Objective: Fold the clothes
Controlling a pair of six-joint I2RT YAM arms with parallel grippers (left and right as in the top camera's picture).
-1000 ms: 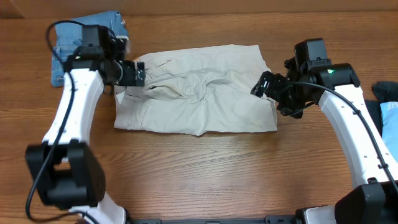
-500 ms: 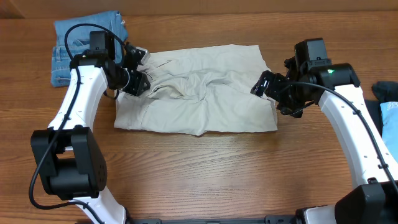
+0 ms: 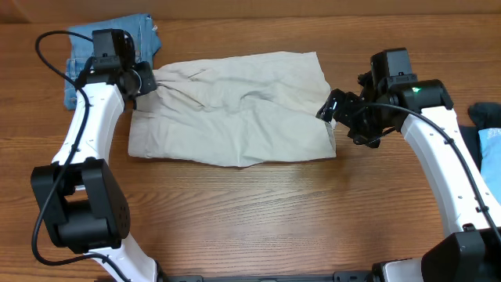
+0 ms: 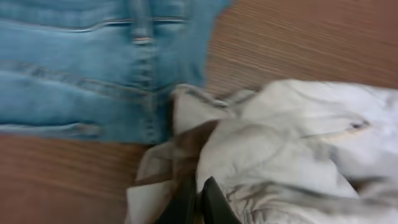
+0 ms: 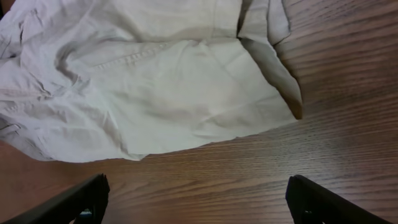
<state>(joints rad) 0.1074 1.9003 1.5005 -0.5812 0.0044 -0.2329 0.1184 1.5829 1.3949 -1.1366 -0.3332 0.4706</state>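
The cream shorts (image 3: 235,106) lie spread out flat in the middle of the wooden table (image 3: 258,211), a bit closer to the far edge. They have some soft wrinkles.

The left claw (image 3: 149,78) is at the far left corner of the shorts. In the left wrist view its two fingers (image 4: 186,202) are pressed close together, and they pinch a bunched bit of the cream cloth. That bit sits just beside the blue jeans (image 3: 141,31), which lie in the far left corner of the table.

The right claw (image 3: 329,106) is at the right side of the shorts. In the right wrist view its fingers (image 5: 81,199) are spread wide apart. Only bare wood shows between them, so it holds nothing. The edge of the shorts lies just in front of it.

A dark cloth (image 3: 479,117) and a light-blue cloth (image 3: 491,141) sit at the right edge of the table, well apart from the shorts.
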